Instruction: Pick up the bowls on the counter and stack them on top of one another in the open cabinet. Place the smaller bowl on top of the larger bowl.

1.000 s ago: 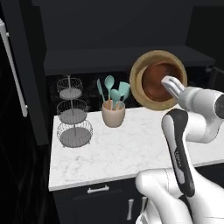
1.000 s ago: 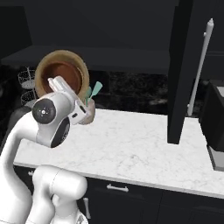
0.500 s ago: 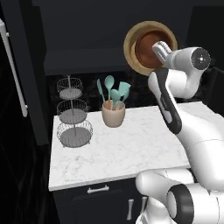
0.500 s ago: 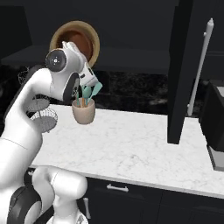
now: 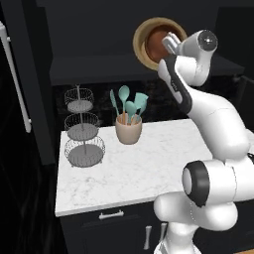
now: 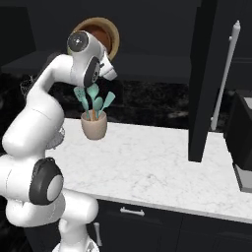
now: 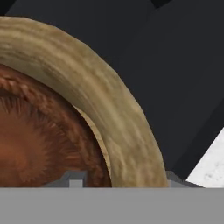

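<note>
The larger bowl, rigid tan wood with a thick rim, is raised at open cabinet height, tipped on edge, well above the counter. The hand grasps it at the rim. The smaller bowl sits nested inside; it could slip out. Level gently before setting down.

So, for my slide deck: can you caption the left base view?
Gripper holds the larger bowl tilted high before the open cabinet, smaller bowl nested inside, above the counter.
</note>
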